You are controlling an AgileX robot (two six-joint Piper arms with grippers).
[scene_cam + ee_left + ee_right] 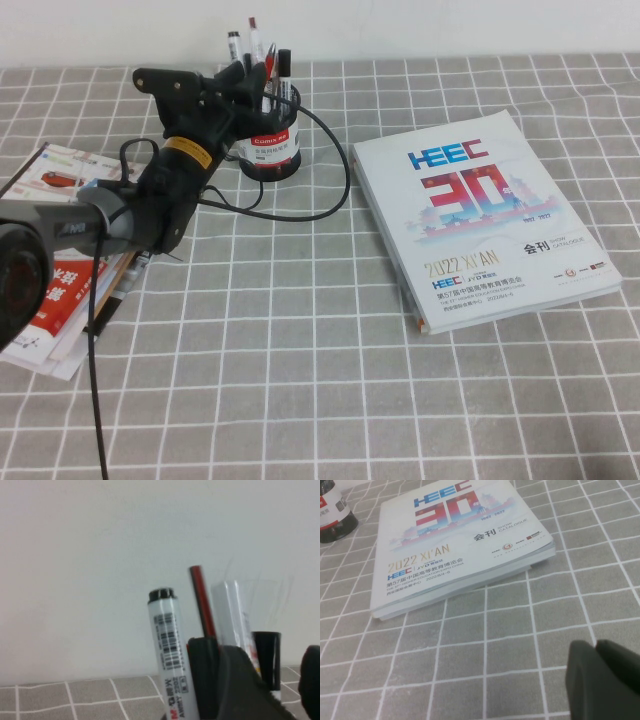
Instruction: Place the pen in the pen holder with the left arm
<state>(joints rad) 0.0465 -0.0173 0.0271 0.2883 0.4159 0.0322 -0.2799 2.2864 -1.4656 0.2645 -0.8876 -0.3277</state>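
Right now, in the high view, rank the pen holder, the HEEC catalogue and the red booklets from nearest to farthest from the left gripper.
The left gripper is at the pen holder's rim, far side of the table.
1. Pen holder: right at the gripper, just below it.
2. Red booklets: on the robot's left, under the arm.
3. HEEC catalogue: on the robot's right.
The right gripper hangs near the catalogue.
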